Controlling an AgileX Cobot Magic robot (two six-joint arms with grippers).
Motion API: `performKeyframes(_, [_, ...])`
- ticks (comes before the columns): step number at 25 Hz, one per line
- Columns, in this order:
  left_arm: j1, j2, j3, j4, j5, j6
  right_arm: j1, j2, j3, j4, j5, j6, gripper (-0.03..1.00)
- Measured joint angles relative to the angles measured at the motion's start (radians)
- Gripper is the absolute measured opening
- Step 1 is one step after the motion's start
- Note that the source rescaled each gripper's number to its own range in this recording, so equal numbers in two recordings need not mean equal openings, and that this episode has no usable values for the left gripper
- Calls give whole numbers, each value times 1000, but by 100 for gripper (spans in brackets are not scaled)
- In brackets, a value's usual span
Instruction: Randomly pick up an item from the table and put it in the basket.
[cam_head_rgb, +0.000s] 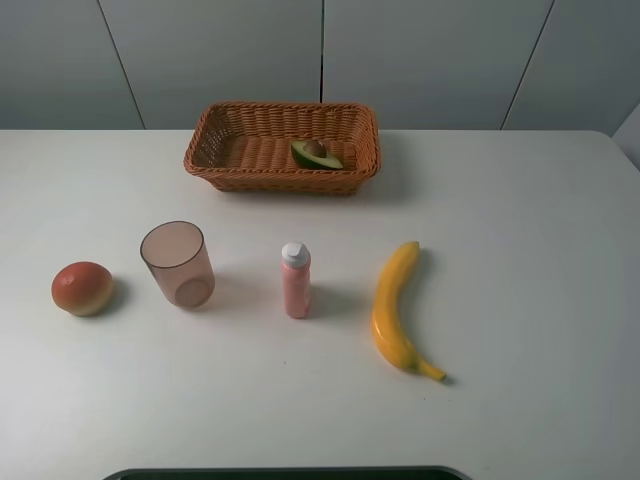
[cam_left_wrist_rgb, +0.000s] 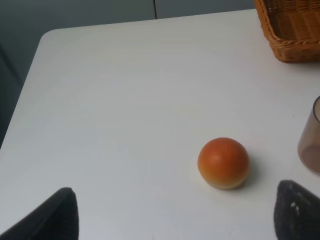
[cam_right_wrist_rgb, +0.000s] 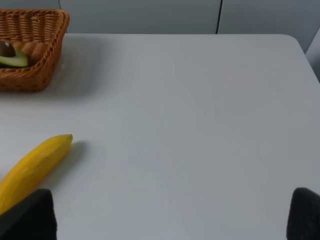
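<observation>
Four things stand in a row on the white counter (cam_head_rgb: 520, 250): from the left, an orange-red fruit (cam_head_rgb: 82, 288), a translucent cup (cam_head_rgb: 178, 264), a small pink bottle (cam_head_rgb: 296, 280) and a banana (cam_head_rgb: 396, 308). Behind them sits the wicker basket (cam_head_rgb: 215, 130), with the halved avocado (cam_head_rgb: 315, 154) lying inside it, right of centre. Both hands hang spread wide and empty, the left hand (cam_left_wrist_rgb: 175, 220) near the fruit, the right hand (cam_right_wrist_rgb: 172, 220) beside the banana.
</observation>
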Motion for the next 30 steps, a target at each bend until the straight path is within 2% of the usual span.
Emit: performKeyframes(30, [0,0,0,0,0,0,0,-3,0,0,0,2,99])
